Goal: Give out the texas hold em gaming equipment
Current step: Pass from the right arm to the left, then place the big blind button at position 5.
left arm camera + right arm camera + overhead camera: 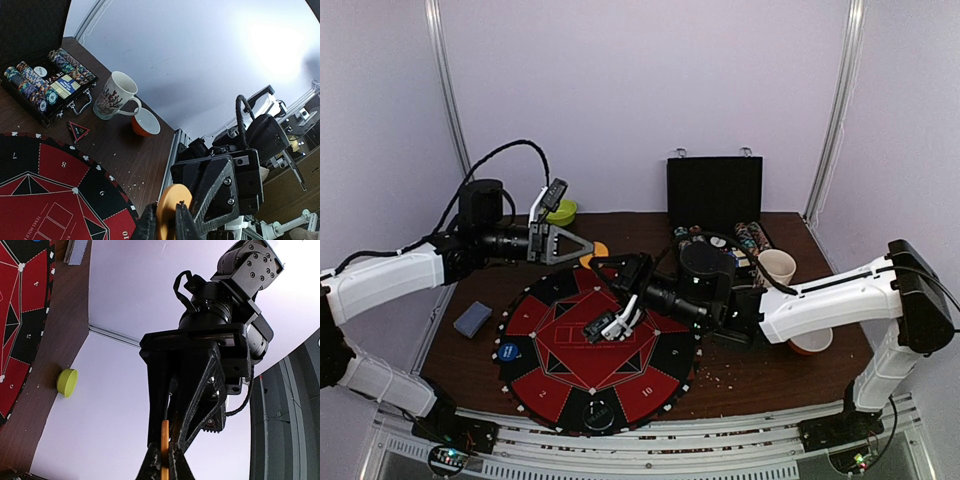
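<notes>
Orange disc (170, 207) held off the table above the 12 o'clock edge of the mat (570, 390). Left gripper (167, 227) reaches level from 9 o'clock, jaws clamped on the disc. Right gripper (162, 467) comes from 4 o'clock, forearm low over the mat, also pinching it.

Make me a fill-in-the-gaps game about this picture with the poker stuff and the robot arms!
1. The disc pinched by both the left gripper and the right gripper is coloured ___.
2. The white mug stands beside an orange ___.
3. The poker chips sit in an open black ___.
4. The round mat is red and ___.
Missing words: orange; bowl; case; black.
</notes>
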You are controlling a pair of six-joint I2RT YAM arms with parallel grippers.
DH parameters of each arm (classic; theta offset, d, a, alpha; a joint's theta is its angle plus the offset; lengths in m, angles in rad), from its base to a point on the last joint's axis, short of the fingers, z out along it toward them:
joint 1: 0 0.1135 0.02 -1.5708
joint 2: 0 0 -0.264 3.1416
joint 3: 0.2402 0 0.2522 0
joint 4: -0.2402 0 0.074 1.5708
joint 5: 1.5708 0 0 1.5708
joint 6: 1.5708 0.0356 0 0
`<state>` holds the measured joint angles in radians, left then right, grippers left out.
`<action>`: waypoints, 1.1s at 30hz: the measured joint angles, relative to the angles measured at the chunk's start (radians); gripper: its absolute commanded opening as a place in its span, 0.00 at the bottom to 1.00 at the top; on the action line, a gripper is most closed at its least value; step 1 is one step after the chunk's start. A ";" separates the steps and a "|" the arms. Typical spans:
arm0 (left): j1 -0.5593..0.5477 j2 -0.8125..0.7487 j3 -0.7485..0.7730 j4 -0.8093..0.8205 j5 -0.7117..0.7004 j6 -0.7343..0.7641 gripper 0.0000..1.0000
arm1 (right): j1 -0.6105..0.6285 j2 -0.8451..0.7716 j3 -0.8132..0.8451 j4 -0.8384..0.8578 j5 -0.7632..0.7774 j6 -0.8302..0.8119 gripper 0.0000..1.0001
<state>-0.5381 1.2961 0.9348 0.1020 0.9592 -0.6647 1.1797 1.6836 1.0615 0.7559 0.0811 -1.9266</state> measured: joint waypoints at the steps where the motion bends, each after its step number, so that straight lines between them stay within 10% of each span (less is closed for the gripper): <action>1: 0.002 0.000 0.008 -0.010 0.008 0.004 0.00 | 0.000 0.000 0.000 0.007 0.001 -0.001 0.00; 3: 0.003 0.000 0.044 -0.061 0.018 0.033 0.00 | 0.002 0.000 0.000 0.032 0.001 -0.005 0.11; 7: 0.000 0.000 0.063 -0.085 0.000 0.053 0.00 | 0.003 0.011 0.000 0.048 0.015 0.028 0.94; 8: 0.000 -0.001 0.068 -0.099 -0.022 0.062 0.00 | 0.003 0.017 0.000 0.065 0.026 0.053 0.99; 17: 0.308 0.100 0.070 -0.100 -0.317 0.046 0.00 | -0.013 -0.066 -0.061 0.021 0.143 0.552 1.00; 26: 0.353 0.582 0.207 -0.122 -0.476 0.053 0.00 | -0.018 -0.249 -0.085 -0.138 0.179 0.974 1.00; 33: 0.374 0.676 0.192 -0.080 -0.475 0.023 0.00 | -0.035 -0.262 -0.067 -0.304 0.228 1.226 1.00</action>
<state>-0.1642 1.9720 1.1271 0.0219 0.4839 -0.6415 1.1446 1.4216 0.9947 0.4515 0.3088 -0.7010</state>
